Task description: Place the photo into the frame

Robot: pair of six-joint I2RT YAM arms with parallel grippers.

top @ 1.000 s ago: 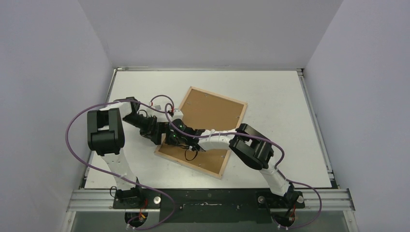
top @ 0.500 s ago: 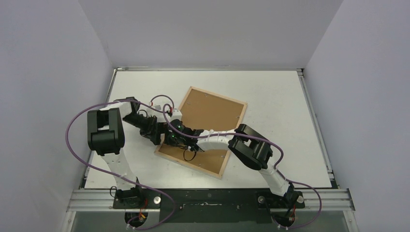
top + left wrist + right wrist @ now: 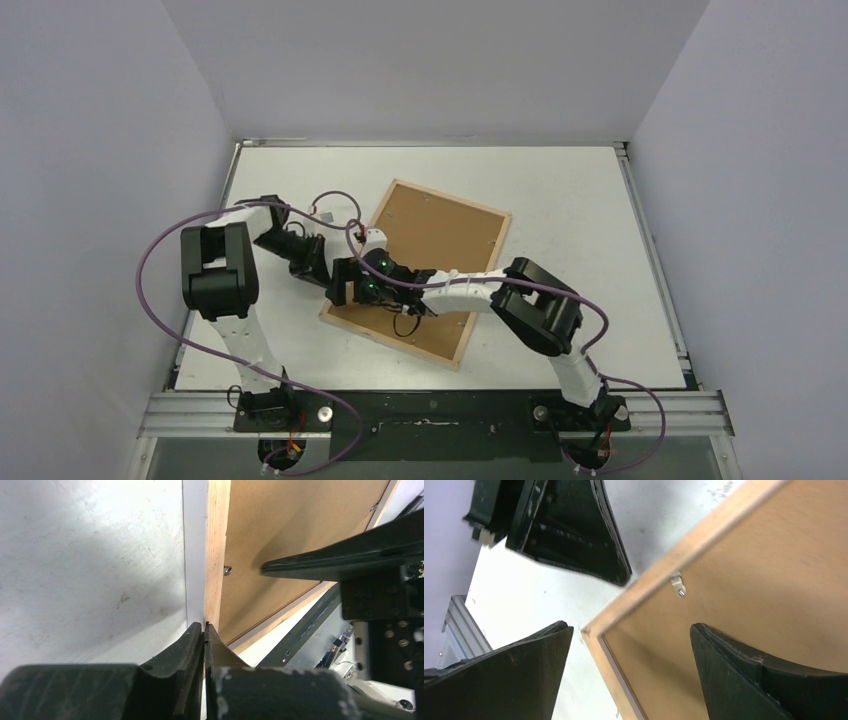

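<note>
- One frame (image 3: pixel 455 198), holding one brown backing panel (image 3: pixel 440 235), lies flat and skewed in the middle of the table (image 3: pixel 580 250); two grippers work at it.
- The left gripper (image 3: pixel 204 630) is pressed together at the frame's left edge.
- The right gripper (image 3: pixel 630 630) is spread wide, straddling the frame's leftmost corner.
- Table surface shows on every side of the frame.
- No photo can be made out.

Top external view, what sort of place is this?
Probably a robotics lab test cell: white table boxed in by plain walls, left arm and right arm bolted to a metal rail at its near edge.

no legible text, labels or numbers anywhere
</note>
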